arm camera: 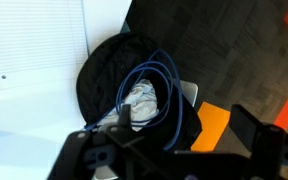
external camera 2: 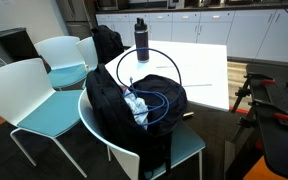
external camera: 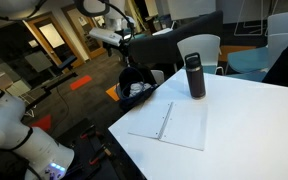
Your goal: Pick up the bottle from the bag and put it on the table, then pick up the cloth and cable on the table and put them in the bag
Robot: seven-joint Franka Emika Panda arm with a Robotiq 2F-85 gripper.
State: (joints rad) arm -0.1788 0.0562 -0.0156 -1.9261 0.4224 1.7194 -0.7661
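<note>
White table (external camera: 244, 120) and chair-borne bag (external camera 2: 109, 95): all three items appear placed, closing step in hand.
Bottle (external camera: 195, 76) stands upright near a corner of the table, apart from the bag. An open lined notebook (external camera: 169, 125) lies flat toward the table edge nearest the bag. The bag sits mouth-up on a teal chair (external camera 2: 192, 148) just beside that edge. The cloth (arm camera: 142, 98) lies inside it, with the cable (arm camera: 162, 72) looped over and around the cloth. Gripper (arm camera: 182, 125) hangs above the bag mouth, jaws spread wide, nothing between them. Judgement: both transfers look complete and only withdrawal remains. The next move calls for a straight lift clear of the cable loops, so no finger snags one.
</note>
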